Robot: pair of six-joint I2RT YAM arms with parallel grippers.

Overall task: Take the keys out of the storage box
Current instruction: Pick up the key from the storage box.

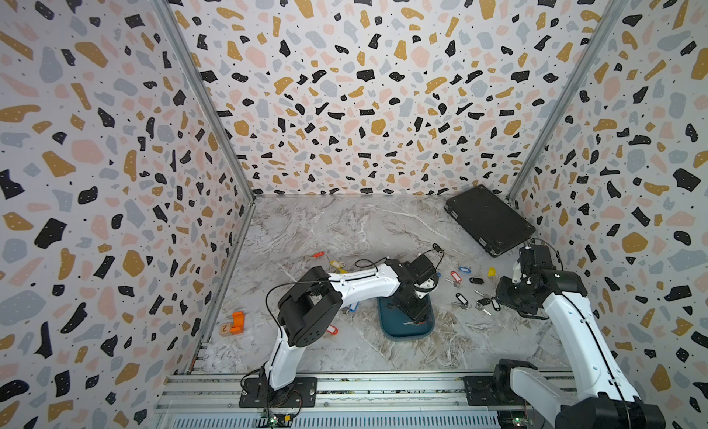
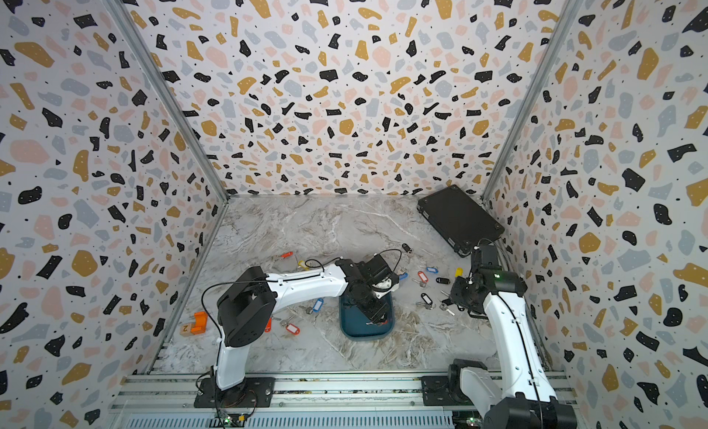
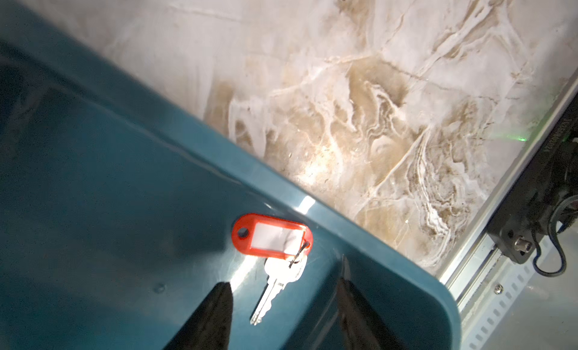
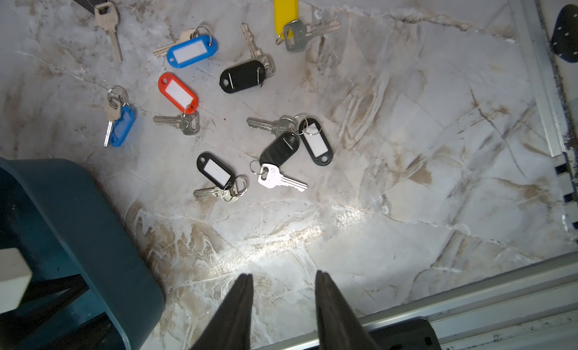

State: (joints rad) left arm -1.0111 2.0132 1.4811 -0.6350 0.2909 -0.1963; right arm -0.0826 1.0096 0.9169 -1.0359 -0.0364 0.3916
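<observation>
Inside the storage box [image 3: 93, 176], left pincer [image 3: 284, 286] straddles 1 red-tagged key [image 3: 272, 243], part-open; right pincer [image 4: 283, 275] part-open, empty.

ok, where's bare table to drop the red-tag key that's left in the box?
Widest bare patch: far half of the table, between the back wall, the black case and the scattered keys. Also the near strip between the storage box and the front rail. Crowded: between box and right arm; a few by the left arm.
</observation>
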